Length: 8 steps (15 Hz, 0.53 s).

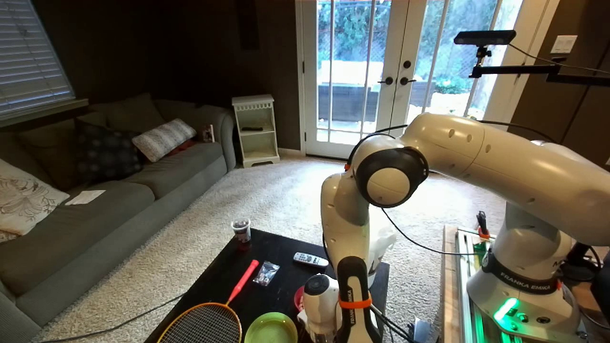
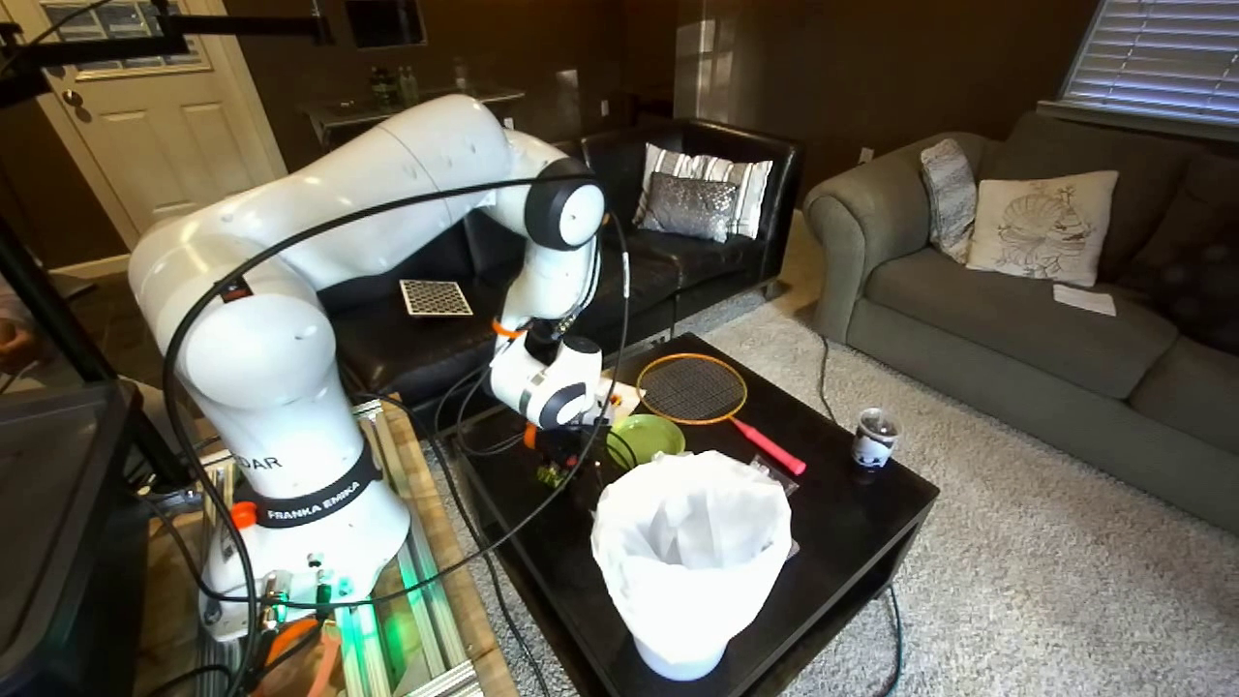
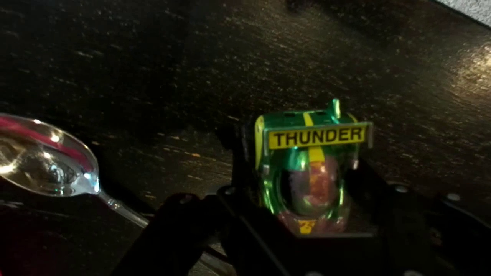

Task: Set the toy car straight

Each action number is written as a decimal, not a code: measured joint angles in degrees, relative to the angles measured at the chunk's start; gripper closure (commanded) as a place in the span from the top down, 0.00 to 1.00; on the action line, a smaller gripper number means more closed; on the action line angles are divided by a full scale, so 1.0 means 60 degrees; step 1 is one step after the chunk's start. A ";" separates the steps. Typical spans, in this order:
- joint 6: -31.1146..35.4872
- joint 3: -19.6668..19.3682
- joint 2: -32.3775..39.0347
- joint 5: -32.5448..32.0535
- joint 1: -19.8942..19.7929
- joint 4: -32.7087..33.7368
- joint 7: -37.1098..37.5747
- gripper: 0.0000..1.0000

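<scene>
The toy car (image 3: pixel 307 168) is shiny green with yellow stripes and a yellow rear wing marked THUNDER. In the wrist view its top faces the camera, with the wing pointing away from my gripper. My gripper (image 3: pixel 297 161) has one finger against each side of the car and appears shut on it. In an exterior view, the gripper (image 2: pixel 559 450) is low over the dark table's near side, with a bit of the green car (image 2: pixel 552 475) showing beneath. I cannot tell whether the car touches the table. In an exterior view, the fingers are cut off below the wrist.
A metal spoon (image 3: pixel 50 161) lies beside the gripper. On the table (image 2: pixel 832 523) are a green bowl (image 2: pixel 646 439), a racket (image 2: pixel 692 389), a white-lined bin (image 2: pixel 692 552), a cup (image 2: pixel 874 440), a remote (image 1: pixel 310 259) and a small plastic bag (image 1: pixel 266 273). A pink bowl (image 1: pixel 299 300) is near the wrist.
</scene>
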 measured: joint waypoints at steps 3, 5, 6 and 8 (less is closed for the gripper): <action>0.0103 0.0105 0.0006 0.0567 -0.0146 -0.0066 0.0471 0.42; 0.0122 0.0172 0.0012 0.0860 -0.0219 -0.0100 0.0723 0.42; 0.0122 0.0195 0.0019 0.0992 -0.0242 -0.0117 0.0831 0.42; 0.0122 0.0230 0.0068 0.1219 -0.0273 -0.0134 0.1005 0.42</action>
